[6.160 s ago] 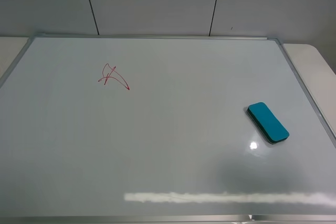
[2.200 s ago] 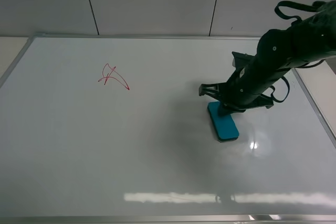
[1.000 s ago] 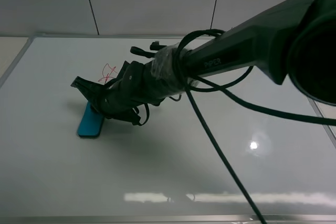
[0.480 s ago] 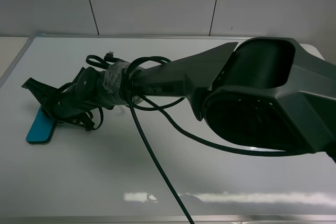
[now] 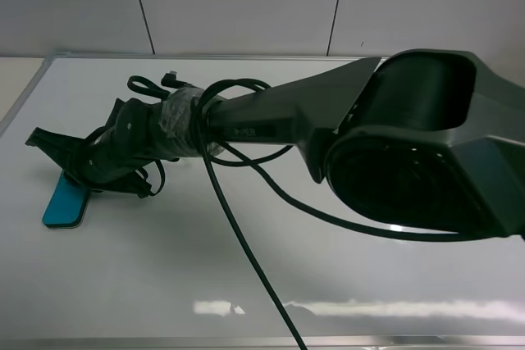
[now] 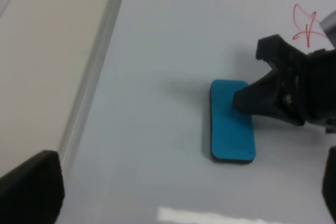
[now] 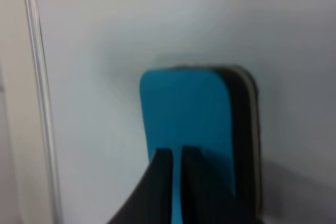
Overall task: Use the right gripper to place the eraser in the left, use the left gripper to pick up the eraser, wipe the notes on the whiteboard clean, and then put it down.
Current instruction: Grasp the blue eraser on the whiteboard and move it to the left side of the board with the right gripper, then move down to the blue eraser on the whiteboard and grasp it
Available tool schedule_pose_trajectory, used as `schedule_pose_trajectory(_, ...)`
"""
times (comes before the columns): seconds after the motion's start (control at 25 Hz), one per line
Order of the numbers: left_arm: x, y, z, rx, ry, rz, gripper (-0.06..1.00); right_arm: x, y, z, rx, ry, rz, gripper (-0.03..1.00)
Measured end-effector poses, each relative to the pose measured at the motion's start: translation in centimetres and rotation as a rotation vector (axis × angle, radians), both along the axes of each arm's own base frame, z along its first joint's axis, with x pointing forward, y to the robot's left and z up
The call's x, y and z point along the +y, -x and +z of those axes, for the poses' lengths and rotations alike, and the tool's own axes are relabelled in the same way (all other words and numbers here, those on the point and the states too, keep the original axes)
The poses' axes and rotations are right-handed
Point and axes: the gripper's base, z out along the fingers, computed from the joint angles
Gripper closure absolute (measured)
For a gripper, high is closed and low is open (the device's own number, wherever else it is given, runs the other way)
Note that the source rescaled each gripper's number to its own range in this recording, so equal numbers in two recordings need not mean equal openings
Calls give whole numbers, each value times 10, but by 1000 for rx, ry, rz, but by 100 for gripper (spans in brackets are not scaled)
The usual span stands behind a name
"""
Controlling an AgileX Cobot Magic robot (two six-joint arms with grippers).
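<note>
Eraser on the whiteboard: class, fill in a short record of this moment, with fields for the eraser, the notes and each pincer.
eraser: teal, lying flat on the whiteboard, near its left edge in the high view
notes: red scribble, not wiped, apart from the eraser
right pincer: shut, tips set on the eraser's top, not clamping its sides
left pincer: open, above the board, holding nothing

The whiteboard [image 5: 123, 284] carries the eraser [image 5: 64, 205] near its left edge.
</note>
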Motion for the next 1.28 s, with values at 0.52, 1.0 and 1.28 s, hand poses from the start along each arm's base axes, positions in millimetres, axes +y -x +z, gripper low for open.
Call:
schedule_pose_trajectory(0.52, 0, 0, 0, 0, 0, 0, -6, -60, -47, 132, -475, 176, 164, 91)
schedule_pose_trajectory(1.0, 0, 0, 0, 0, 0, 0, -6, -154, -111, 170, -626, 538, 125, 88)
schedule_pose_trajectory(1.28, 0, 0, 0, 0, 0, 0, -6, -229, -114, 190, -717, 583, 69, 88)
